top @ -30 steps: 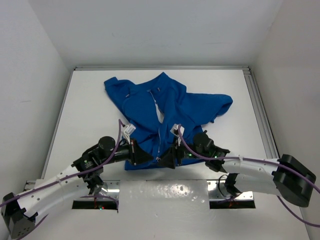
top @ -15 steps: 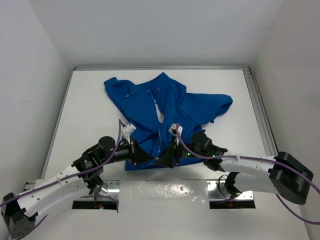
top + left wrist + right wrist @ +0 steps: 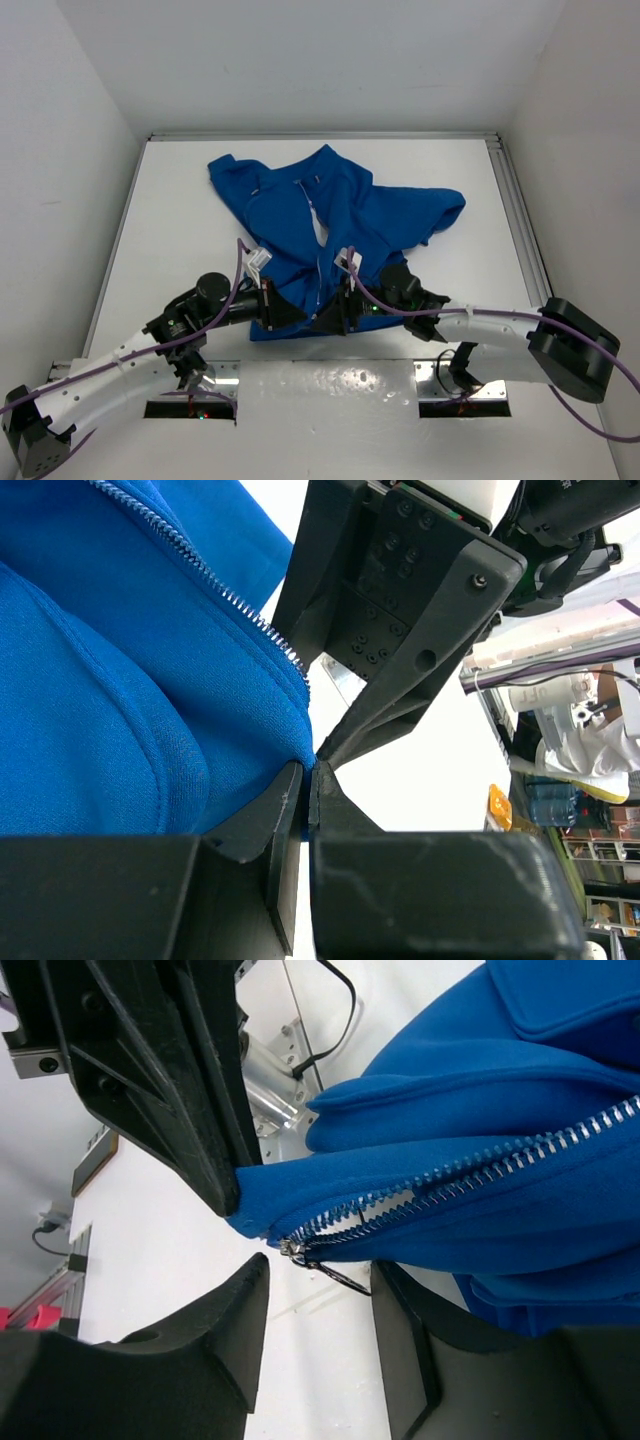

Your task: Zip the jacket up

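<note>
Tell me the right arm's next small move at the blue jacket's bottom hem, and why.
Probably ease the right gripper forward and close it on the small metal zipper pull. Its jaws stand open, the pull dangling in the gap between them, ungripped. The left gripper is shut on the bottom hem corner of the royal-blue fabric jacket, anchoring it.
</note>
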You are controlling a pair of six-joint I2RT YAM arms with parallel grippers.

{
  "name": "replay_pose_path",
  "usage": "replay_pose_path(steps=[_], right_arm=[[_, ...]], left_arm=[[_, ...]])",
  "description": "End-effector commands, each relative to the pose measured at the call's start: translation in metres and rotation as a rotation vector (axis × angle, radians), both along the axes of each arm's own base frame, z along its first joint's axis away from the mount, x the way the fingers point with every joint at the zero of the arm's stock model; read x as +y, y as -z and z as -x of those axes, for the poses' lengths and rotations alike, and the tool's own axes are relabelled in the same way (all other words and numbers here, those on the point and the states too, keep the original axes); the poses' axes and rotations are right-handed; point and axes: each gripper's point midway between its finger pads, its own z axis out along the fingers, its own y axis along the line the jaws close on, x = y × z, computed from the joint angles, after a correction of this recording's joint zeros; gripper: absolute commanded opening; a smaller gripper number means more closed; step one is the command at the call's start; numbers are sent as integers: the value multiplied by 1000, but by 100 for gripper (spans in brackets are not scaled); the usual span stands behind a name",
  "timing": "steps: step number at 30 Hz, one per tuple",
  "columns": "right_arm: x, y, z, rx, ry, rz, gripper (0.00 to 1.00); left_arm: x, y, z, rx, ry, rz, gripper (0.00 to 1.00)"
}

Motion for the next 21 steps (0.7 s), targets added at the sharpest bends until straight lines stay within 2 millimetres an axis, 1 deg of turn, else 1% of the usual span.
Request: replay_pose_path(steps=[1,5,6,8,9,14,16,18,19,21], right_arm=[[6,-18,-1,-40,-21,-66,43],[5,-20,-2,-38,-14,-72,36],[6,-19,-1,-36,-19,-65,32],[6,-17,-1,-31,-24,-56,29],[6,-17,0,-28,-27,-55,25],[4,-12,3,-19,-28,-40,20],[2,-12,2,-15,-22,-36,15],[1,-16,2,-22,-17,-36,13],[0,-14,2,-19,-14,-12,7],[-5,-19,-4,-38,27,9,3]], left_arm=[[-5,-25,4,-35,36,75,0],[-5,-26,4,-38,32,83,0],[-5,-26,3,-40,31,75,0],[-5,-25,3,-37,29,73,0],[-4,-26,3,-41,25,80,0],[-4,-24,4,-37,26,74,0],[-3,-23,4,-36,23,76,0],[-3,-22,3,-35,22,62,0],[-2,-21,2,-39,17,54,0],[0,-15,2,-26,5,35,0]])
